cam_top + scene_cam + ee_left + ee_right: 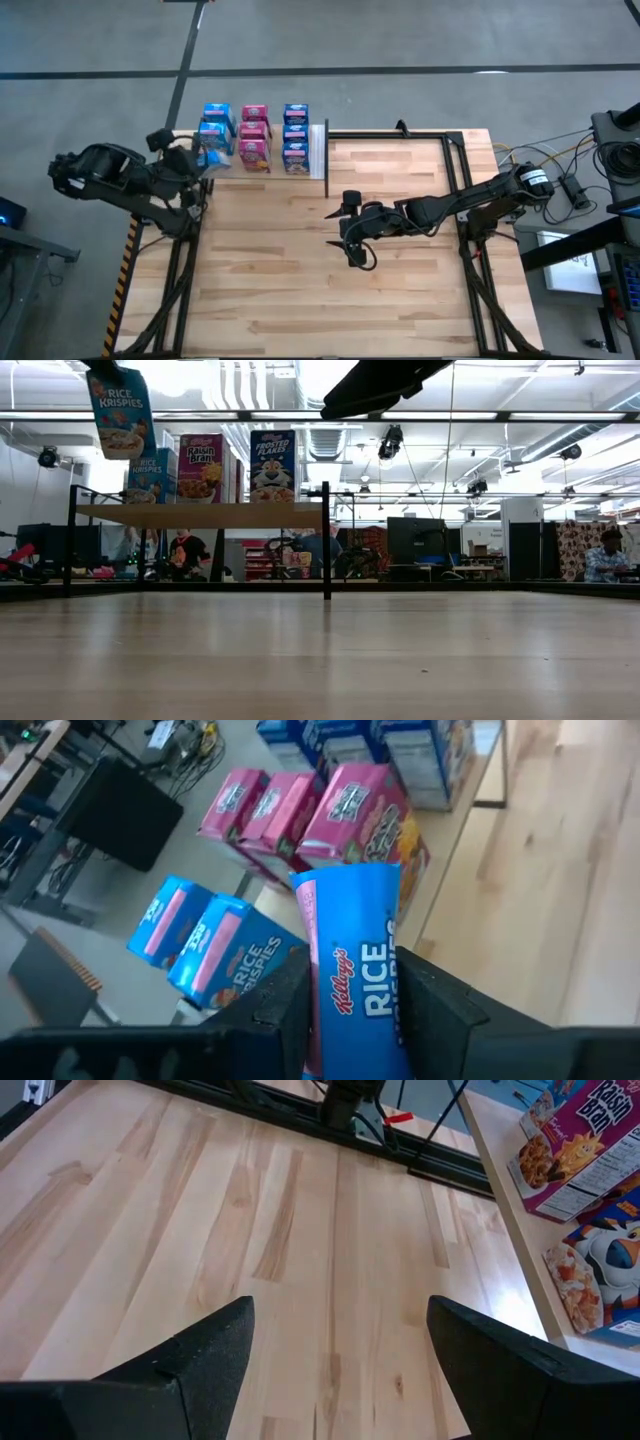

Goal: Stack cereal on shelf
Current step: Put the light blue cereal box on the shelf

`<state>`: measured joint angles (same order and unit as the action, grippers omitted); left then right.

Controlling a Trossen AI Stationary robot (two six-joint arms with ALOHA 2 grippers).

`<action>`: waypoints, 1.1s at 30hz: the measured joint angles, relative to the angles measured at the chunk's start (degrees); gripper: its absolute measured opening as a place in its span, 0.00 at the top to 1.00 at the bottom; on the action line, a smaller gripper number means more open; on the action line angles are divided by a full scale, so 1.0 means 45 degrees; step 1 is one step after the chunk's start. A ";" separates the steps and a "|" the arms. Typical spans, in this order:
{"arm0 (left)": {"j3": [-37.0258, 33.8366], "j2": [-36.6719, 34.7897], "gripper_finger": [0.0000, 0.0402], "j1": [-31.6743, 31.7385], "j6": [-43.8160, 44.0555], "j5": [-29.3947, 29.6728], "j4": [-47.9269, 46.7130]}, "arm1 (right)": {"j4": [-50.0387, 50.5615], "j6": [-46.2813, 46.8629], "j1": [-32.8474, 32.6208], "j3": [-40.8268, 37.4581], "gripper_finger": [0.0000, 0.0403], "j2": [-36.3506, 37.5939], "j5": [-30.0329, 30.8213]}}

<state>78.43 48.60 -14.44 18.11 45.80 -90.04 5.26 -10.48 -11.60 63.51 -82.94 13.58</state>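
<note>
Over on the left, the left arm's tool (350, 1020) is clamped on a bright blue Rice Krispies cardboard box (355, 970), held up in the air above the left end of the pale light-wood shelf (200, 515). From bench height that box (120, 410) hangs clearly higher than the ones already standing, so I'd judge it is about to be set down on the blue column.

The shelf looks nearly filled. From above I see three columns: blue boxes (217, 128) at the left, pink Raisin Bran boxes (254, 138) in the middle, and blue Frosted Flakes boxes (295, 138) at the right beside the white strip (318, 150). I cannot count them exactly, but no loose boxes lie anywhere on the bench, so the carried one seems to be the last, or close to it. What is left is placing and letting go.

Further right, the right arm's tool (340, 1355) waits over the middle of the bench with its fingers spread wide and nothing between them.

The pale plank bench (400, 290) with its black metal frame carries only the shelf. Beyond it is a large hall with strip lighting, ducts, desks and monitors, and a seated person (605, 555) at the far right.
</note>
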 joint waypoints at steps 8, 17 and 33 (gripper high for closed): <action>-0.1097 0.0154 0.79 0.0856 -0.0560 -0.0010 0.0010 | -0.0019 0.0016 0.0004 0.0000 0.29 0.0000 -0.0005; -0.2154 0.0496 0.79 0.1360 -0.0601 0.0034 0.1111 | -0.0044 0.0087 0.0001 0.0000 0.29 0.0000 -0.0005; -0.2891 0.0588 0.72 0.2159 -0.0743 0.0052 0.1838 | 0.0005 0.0116 0.0000 0.0000 0.29 0.0000 -0.0005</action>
<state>65.42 51.24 -4.73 14.77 46.04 -81.77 5.28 -9.96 -11.60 63.51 -82.94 13.56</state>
